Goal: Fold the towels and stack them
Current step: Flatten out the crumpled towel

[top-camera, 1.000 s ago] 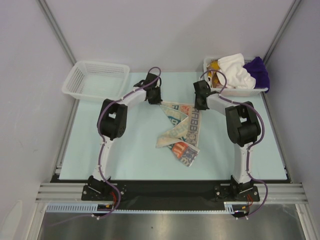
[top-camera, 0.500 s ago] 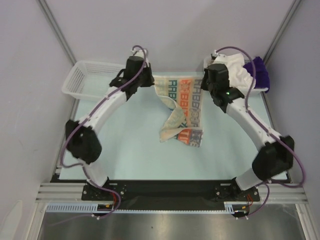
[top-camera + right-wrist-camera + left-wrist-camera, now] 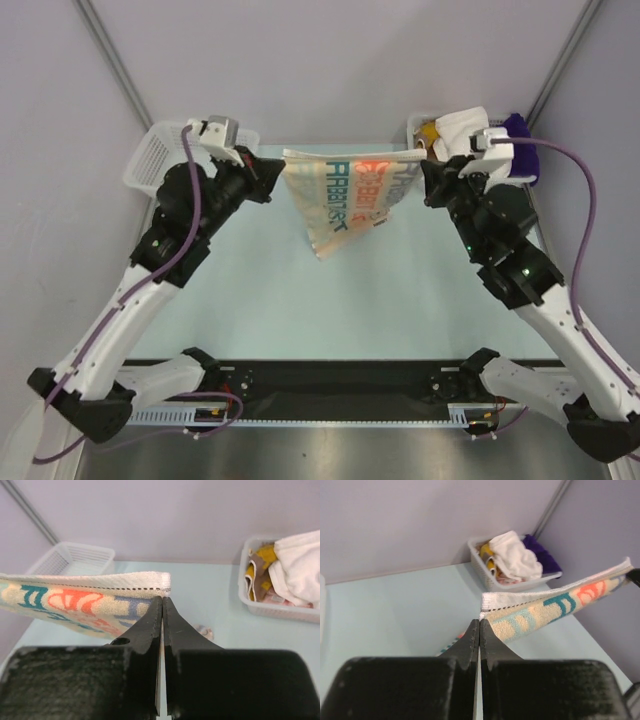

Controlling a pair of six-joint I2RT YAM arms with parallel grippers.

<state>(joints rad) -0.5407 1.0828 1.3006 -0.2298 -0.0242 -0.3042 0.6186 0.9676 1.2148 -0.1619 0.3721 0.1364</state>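
One orange-teal print towel (image 3: 345, 198), hanging, top edge taut

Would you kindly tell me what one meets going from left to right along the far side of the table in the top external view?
White mesh basket → left tool → orange-teal printed towel → right tool → white towel → purple towel.

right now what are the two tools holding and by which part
The printed towel, stretched between them: left tool pinches one hemmed corner, right tool the other.
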